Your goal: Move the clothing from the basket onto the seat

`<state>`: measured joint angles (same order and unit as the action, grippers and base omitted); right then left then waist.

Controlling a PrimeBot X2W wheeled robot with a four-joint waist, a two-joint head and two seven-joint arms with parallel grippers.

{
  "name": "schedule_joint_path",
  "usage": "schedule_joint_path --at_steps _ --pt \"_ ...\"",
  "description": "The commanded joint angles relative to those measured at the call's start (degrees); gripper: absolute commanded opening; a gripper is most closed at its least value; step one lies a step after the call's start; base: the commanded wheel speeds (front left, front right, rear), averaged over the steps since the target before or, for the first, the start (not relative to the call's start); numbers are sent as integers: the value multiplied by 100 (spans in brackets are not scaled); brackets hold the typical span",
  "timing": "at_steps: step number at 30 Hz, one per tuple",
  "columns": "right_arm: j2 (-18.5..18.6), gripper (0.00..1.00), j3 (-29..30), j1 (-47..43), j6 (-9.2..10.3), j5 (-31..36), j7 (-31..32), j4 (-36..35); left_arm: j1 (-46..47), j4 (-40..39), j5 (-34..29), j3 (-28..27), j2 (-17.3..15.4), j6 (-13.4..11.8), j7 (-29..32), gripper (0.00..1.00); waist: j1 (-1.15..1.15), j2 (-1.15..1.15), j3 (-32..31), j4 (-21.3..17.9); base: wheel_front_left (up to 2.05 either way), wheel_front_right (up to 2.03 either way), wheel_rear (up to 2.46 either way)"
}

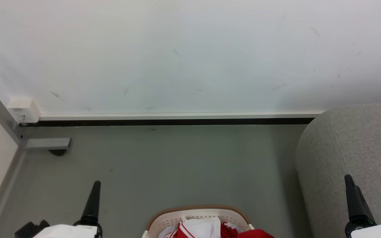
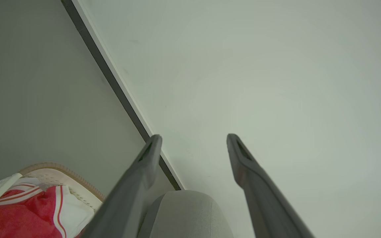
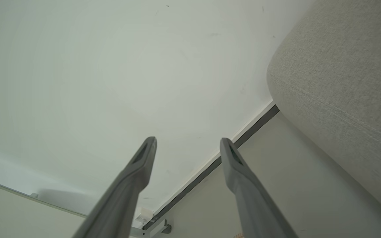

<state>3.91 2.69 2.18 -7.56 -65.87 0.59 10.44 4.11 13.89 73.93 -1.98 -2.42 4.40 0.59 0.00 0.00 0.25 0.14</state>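
While both arms sit low with fingers pointing up the frame, the left gripper (image 1: 95, 193) stands at the lower left of the head view and the right gripper (image 1: 352, 195) at the lower right, the latter in front of the seat (image 1: 349, 145), whose rounded grey corner occupies the right side. Between them, at the bottom centre, the basket (image 1: 197, 207) sits on the grey floor (image 1: 177, 165) with the clothing (image 1: 198, 228) heaped inside it, none of it on the seat. From the head each gripper shows a single dark finger; the wrist views give both fingers of each, spread wide, empty, touching nothing, aimed at the white wall (image 1: 177, 49). The left wrist view adds the clothing's white stripe trim at its lower left and the seat's corner at its bottom centre. The right wrist view adds the seat's fabric weave along its right side and a metal frame foot (image 3: 150, 229) at the bottom; a tan sliver at its bottom edge may be the basket's rim.
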Motion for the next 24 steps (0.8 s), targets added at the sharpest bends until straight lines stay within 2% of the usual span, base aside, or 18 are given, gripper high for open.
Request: schedule_joint_path --at_steps 1,12,24 --pt "113 100 -73 39 3 402 -80 -177 18 -109 -356 49 -35 -54 -89 100 0 0 -3 4 0 0 0" --pt "247 100 -330 -88 4 1665 -323 -248 -24 -145 -1836 250 -49 -266 -333 100 0 0 -24 25 0 0 0" --pt "291 100 -526 -193 5 2723 -557 -279 -184 -224 -2930 377 -48 -332 -564 100 0 0 -54 -2 0 0 0"
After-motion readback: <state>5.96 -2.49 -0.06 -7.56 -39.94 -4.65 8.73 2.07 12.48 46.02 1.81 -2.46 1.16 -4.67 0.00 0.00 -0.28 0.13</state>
